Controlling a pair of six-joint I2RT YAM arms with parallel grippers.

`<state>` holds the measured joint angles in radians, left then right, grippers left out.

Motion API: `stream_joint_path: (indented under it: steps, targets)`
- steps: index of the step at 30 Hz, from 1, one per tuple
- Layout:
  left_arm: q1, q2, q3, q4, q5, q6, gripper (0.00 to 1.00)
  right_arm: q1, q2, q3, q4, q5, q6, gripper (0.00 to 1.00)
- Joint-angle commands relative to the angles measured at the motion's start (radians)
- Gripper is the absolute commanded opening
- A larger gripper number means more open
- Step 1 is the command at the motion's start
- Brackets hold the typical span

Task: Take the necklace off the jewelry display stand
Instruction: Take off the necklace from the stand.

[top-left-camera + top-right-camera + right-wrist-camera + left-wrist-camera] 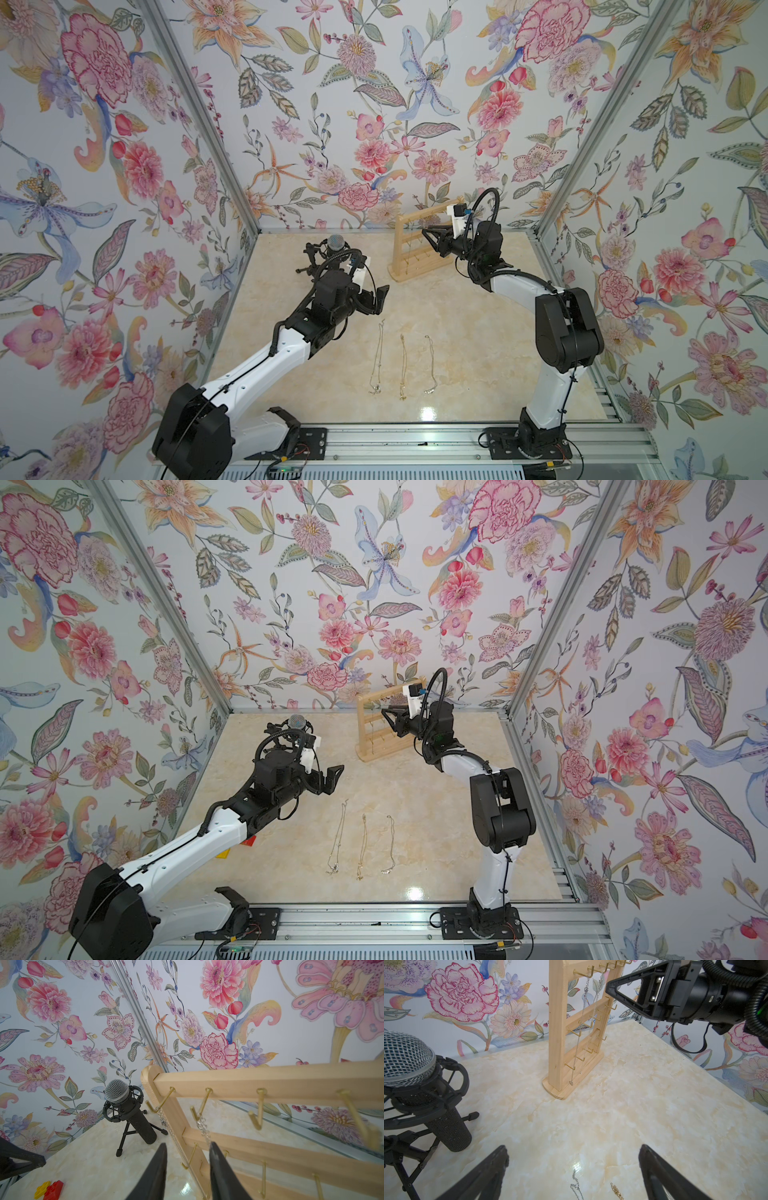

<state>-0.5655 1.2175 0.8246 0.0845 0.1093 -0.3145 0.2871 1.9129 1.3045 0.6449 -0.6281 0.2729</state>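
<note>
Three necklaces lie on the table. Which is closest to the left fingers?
The silver necklace at the left end of the row; its far end lies nearly under the left fingers. The gold necklace and the third necklace lie further right.

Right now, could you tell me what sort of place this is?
Probably a staged robot recording booth: floral wallpaper walls, aluminium frame, left arm and right arm on a rail, marble-look tabletop.

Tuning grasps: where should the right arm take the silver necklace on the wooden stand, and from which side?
Probably the strand of the necklace just below its top-bar hook, approached from the hooked face of the stand, where the right gripper is. The chain hangs straight and free there, and the hooks turn up, so it must lift up and outward.
</note>
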Motion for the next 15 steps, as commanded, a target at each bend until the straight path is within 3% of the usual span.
stream_joint_path:
  steps: [1,15]
  targets:
    - [0.016,0.001,-0.015,0.027,0.028,-0.010,0.99,0.008,0.020,0.026,0.001,0.036,-0.038,0.36]
    - [0.021,0.004,-0.017,0.038,0.052,-0.014,0.99,0.023,0.046,0.046,-0.004,0.078,-0.057,0.33]
